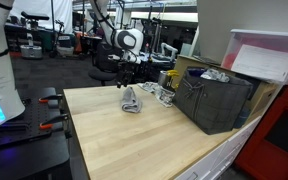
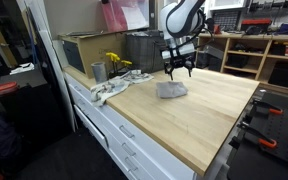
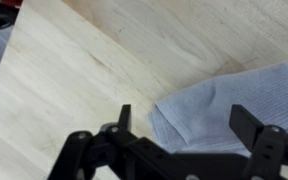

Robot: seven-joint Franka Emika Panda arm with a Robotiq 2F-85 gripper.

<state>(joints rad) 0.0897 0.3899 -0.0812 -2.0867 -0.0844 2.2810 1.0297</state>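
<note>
Gripper hangs with jaws spread wide and empty just above grey cloth, which lies folded on wooden tabletop at 6 o'clock from it, seemingly so both fingers straddle its edge.

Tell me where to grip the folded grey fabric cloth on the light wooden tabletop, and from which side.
Grip the folded grey fabric cloth at its end nearest the gripper, coming straight down from above. It lies in a low soft fold on the light wooden tabletop, so a side approach would likely just push it. The open end effector hangs above it, pointing down.
</note>
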